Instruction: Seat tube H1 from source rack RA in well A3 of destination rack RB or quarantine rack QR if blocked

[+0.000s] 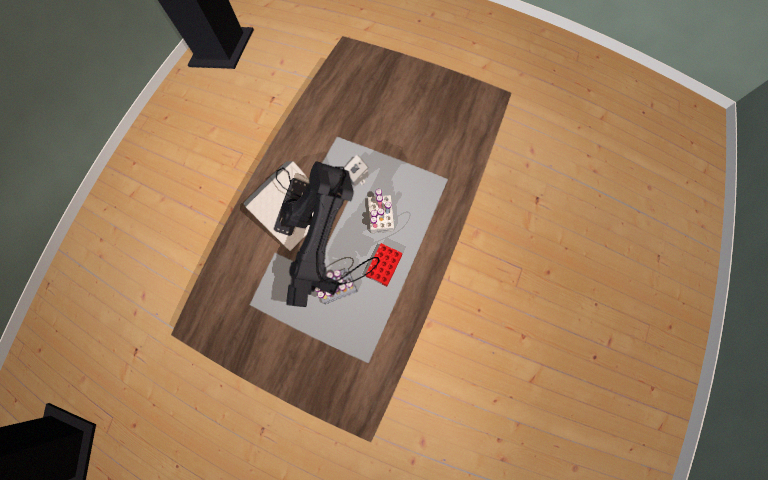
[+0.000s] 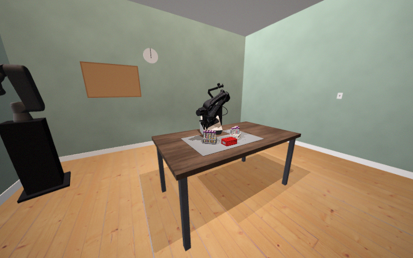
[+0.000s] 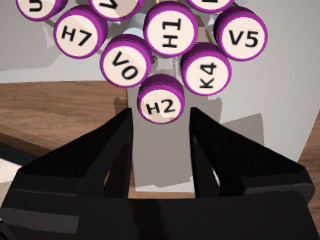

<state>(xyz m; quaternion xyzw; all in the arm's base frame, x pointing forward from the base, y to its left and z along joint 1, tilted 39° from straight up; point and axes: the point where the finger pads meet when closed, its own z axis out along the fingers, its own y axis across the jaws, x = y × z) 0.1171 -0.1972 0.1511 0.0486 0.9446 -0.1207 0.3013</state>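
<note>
Tube H1 (image 3: 171, 30) stands in the source rack, its purple-rimmed white cap among other caps near the top of the wrist view. Cap H2 (image 3: 161, 106) is nearest my fingers, with V0 (image 3: 125, 62) and K4 (image 3: 206, 70) between it and H1. My gripper (image 3: 161, 118) is partly open and empty, its fingertips on either side of H2's near edge, seen from above. Grey rack RA (image 1: 340, 296) (image 2: 208, 139) is partly under the arm. White rack RB (image 1: 390, 224) (image 2: 237, 136) holds several tubes; its well labels are too small to read. Red rack QR (image 1: 384, 264) (image 2: 228, 141) shows no tubes.
Caps H7 (image 3: 80, 35) and V5 (image 3: 243, 38) flank H1. The racks stand on the grey mat (image 1: 361, 339) (image 2: 202, 151). A small pale box (image 1: 357, 166) sits near the arm's base, beyond RB from QR. Arm cables loop near QR in the top view.
</note>
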